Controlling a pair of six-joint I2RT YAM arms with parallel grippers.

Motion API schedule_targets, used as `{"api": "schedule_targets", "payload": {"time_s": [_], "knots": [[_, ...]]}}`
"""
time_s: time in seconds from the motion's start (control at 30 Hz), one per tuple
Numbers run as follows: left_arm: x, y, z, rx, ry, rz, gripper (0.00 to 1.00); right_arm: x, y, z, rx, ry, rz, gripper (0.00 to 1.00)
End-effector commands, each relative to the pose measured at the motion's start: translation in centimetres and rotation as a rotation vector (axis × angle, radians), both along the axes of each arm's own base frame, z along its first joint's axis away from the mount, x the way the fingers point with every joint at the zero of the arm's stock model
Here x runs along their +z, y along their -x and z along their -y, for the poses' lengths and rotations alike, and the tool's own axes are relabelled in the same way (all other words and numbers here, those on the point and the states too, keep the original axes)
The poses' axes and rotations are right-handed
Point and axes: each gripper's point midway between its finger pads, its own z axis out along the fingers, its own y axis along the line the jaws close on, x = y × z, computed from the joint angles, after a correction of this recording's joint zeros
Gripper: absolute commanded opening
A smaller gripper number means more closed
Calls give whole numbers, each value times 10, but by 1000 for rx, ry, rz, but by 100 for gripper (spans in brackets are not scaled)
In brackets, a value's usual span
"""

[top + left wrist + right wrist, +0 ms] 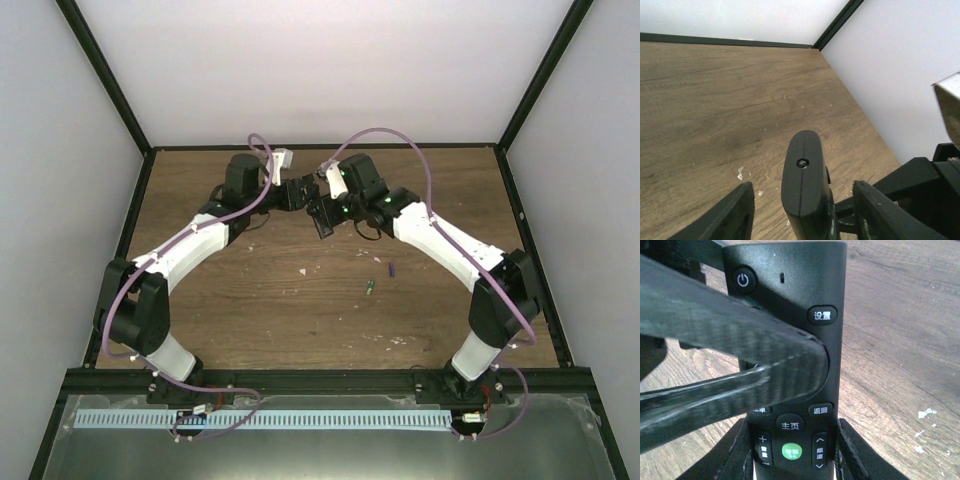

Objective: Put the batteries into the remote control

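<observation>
Remote control (pixel 790 290) sits clamped in right hand (pixel 792 440); left hand (pixel 802 190) gapes wide around its end.

Bare table (pixel 300 310) rings the batteries (pixel 369 287) (right arm (pixel 450 245) close behind).

The remote (pixel 790 285) is a slim black bar with a power button, small Chinese-labelled keys and one green key. It is held above the table toward the far edge, its sides pinched by the right gripper (pixel 792 452). The green battery (pixel 369 287) and the purple battery (pixel 392 269) lie near each other on the wood, well apart from the remote.
</observation>
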Motion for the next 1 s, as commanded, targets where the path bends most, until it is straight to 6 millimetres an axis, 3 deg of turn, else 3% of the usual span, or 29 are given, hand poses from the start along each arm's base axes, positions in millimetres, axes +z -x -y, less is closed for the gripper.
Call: {"api": "schedule_targets", "payload": {"time_s": [0.0, 0.37, 0.5, 0.67, 0.73, 0.87, 0.97], "knots": [[15, -2, 7, -19, 22, 34, 47, 27, -8, -5, -7, -6, 88, 15], [16, -3, 9, -31, 25, 46, 20, 26, -10, -1, -13, 23, 108, 16], [16, -2, 12, -48, 34, 50, 13, 27, -10, 0, -11, 26, 118, 23], [18, 0, 15, -75, 47, 67, 4, 27, -6, 0, -2, 9, 130, 39], [19, 3, 16, -94, 49, 85, 0, 32, -3, -1, 14, -9, 137, 50], [25, 12, 18, -154, 41, 146, 0, 42, 11, -1, 90, -57, 172, 78], [32, 23, 17, -216, 61, 184, 0, 46, 22, 7, 143, -100, 176, 86]]}}
